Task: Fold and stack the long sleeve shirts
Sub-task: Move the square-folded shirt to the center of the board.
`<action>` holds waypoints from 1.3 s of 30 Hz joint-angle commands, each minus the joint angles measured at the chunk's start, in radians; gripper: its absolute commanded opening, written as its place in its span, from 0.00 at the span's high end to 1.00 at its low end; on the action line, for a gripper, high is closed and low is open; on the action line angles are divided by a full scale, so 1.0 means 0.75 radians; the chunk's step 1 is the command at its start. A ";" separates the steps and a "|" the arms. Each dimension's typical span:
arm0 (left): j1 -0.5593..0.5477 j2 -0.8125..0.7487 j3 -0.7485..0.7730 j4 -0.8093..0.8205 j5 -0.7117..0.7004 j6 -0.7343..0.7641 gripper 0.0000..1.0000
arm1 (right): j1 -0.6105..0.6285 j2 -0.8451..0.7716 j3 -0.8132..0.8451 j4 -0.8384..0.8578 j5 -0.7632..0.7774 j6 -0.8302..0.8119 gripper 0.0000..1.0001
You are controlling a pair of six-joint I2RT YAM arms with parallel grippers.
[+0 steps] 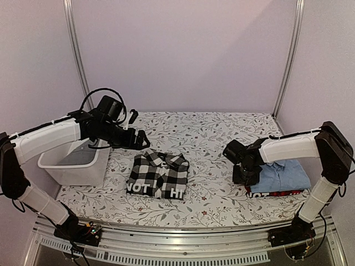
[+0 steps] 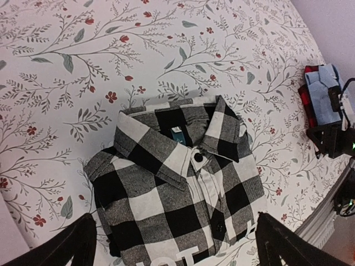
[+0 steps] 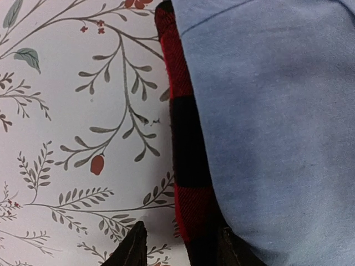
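my right gripper [image 3: 180, 250] straddles the red shirt [image 3: 186, 166] edge under the blue shirt [image 3: 277, 138] (clamped? i cannot tell); a tug could skew both. my left gripper [image 2: 177, 244] gapes over the checked shirt [image 2: 172, 194].

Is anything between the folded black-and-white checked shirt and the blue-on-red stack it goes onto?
Only the right gripper, low at the left edge of the light blue collared shirt and the red-and-black shirt beneath it. Nothing else visible lies between there and the black-and-white checked shirt.
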 commanded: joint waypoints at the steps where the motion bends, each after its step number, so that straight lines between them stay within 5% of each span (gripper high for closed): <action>1: -0.003 0.008 0.014 -0.002 -0.028 0.017 0.00 | -0.015 0.054 -0.037 0.035 0.000 -0.017 0.62; 10: 0.006 -0.005 0.016 0.003 -0.041 0.003 0.00 | -0.017 0.045 -0.015 0.077 -0.029 -0.047 1.00; 39: 0.061 -0.130 -0.118 0.025 -0.012 0.023 0.00 | 0.259 0.478 0.607 0.152 -0.234 -0.044 1.00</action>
